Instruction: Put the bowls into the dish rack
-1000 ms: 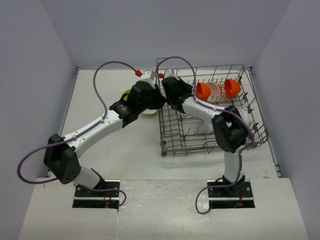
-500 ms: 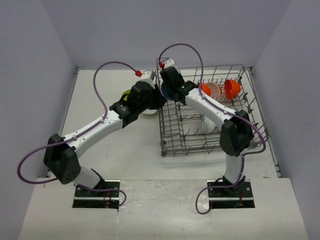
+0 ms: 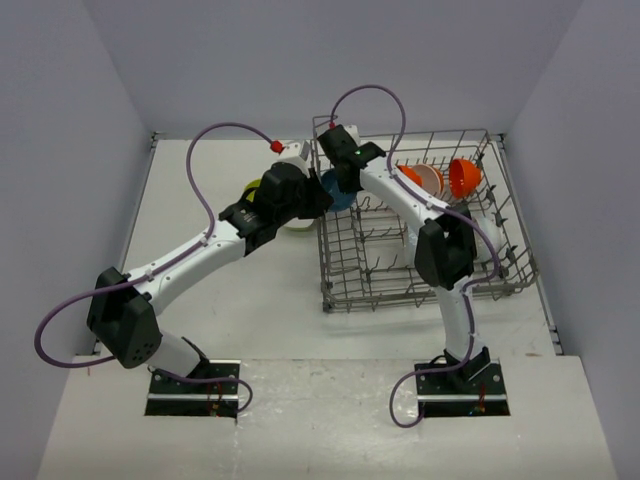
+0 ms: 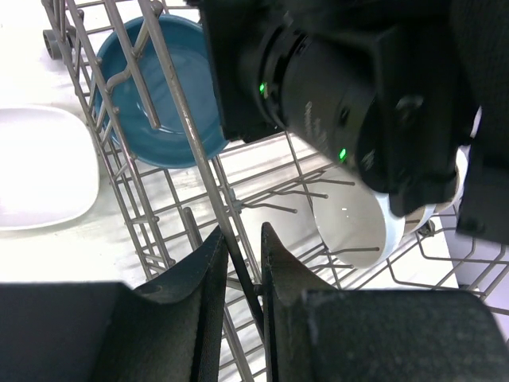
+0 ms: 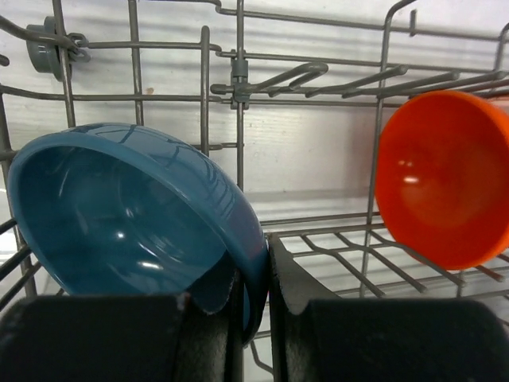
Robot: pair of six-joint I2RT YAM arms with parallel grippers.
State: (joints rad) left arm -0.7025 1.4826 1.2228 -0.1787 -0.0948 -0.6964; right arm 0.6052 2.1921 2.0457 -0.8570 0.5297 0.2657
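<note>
Within right end effector (image 5: 253, 306), blue bowl (image 5: 119, 207)

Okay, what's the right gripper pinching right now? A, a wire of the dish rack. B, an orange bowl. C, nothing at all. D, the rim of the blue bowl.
D: in the right wrist view the right gripper has its fingers closed on the rim of the blue bowl, while the orange bowl stands apart in the dish rack.
</note>
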